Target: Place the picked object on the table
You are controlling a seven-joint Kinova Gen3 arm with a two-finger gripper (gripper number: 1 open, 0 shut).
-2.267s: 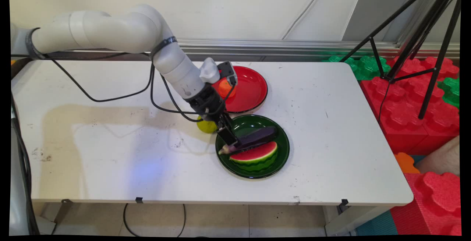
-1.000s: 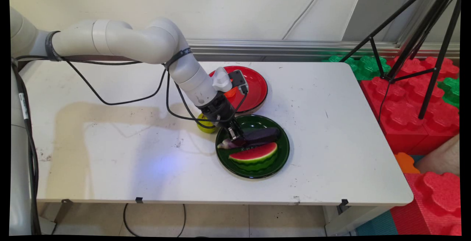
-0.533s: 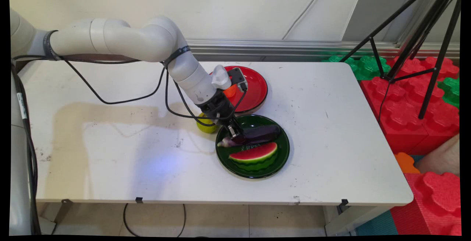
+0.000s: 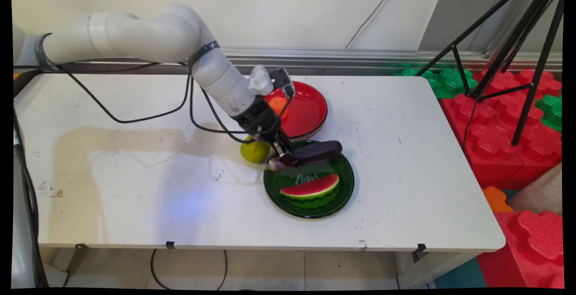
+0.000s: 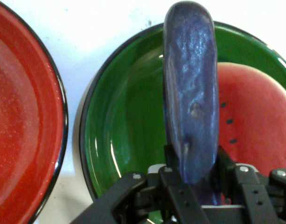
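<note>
The black gripper [image 4: 286,156] is closed on a dark purple eggplant [image 4: 315,152], with its 2 fingers pressed against the sides of the eggplant near the pale stem end. The eggplant lies nearly level on the far part of the green plate [image 4: 343,191]; its rounded end points to the right in the main view. In the hand view, the eggplant [image 5: 191,93] stands up from between the fingers [image 5: 175,175] and crosses the green plate [image 5: 119,121], which is seen below it. A slice of watermelon [image 4: 311,190] lies on the near half of the green plate, with the red flesh facing up and the striped green rind toward the front edge of the table; in the hand view the watermelon [image 5: 247,126] is just to the right of the eggplant. A yellow-green round fruit [image 4: 254,151], maybe a lime or a lemon, I cannot tell which, sits on the white table [image 4: 135,187] just beside the left rim of the green plate. Behind the green plate there is a red plate [image 4: 310,110], and an orange object [image 4: 278,104] lies in it, partly hidden by the arm.
</note>
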